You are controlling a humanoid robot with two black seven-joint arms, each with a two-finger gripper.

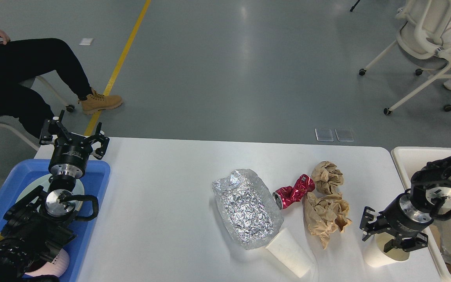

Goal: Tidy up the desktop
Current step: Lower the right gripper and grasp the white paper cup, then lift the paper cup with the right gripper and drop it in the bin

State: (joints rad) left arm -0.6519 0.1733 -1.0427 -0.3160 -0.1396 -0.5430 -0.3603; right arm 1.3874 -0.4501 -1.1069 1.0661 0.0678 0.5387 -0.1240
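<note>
Right claw straddles an upright paper cup, fingers spread; desktop runs left-right.

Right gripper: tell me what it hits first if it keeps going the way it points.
The upright paper cup. The right gripper points down at its rim, fingers apart on either side; contact can't be judged from this view.

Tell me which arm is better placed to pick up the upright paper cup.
The right. Its gripper is open right at the cup rim, while the left gripper hangs over the blue tray across the desktop.
</note>
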